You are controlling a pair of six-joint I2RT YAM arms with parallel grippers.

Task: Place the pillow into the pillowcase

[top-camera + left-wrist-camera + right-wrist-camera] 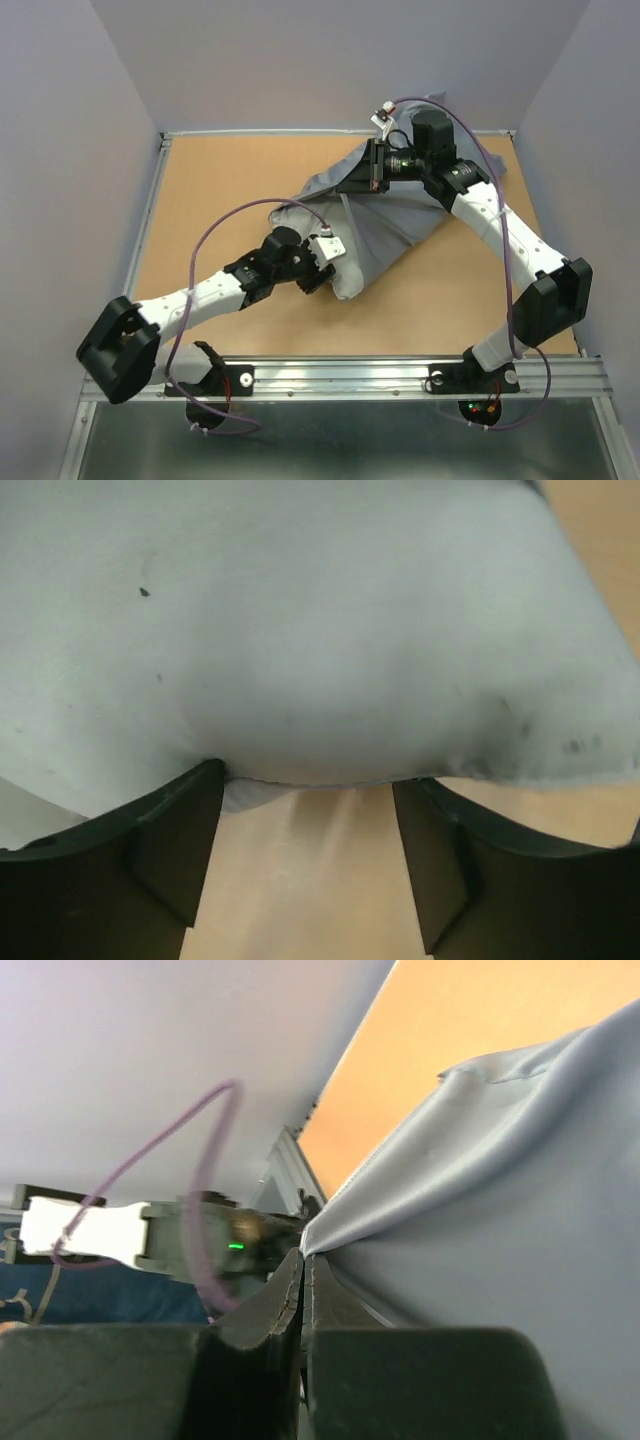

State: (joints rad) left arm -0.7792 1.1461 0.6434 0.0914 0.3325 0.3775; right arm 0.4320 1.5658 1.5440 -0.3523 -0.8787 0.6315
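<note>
Left gripper [310, 780] spread wide at the pillow [300, 630] edge.
Right gripper [303, 1265] clamps the pillowcase [480, 1220] hem, fabric drawn taut.

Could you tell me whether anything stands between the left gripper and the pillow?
Nothing visible does: the open left gripper sits right at the near edge of the pillow, with only bare table below.

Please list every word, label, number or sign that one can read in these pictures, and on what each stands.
None can be read.
The small white tag on the right arm bears red marks, too small to read.
The pillow and the pillowcase show no print.
</note>
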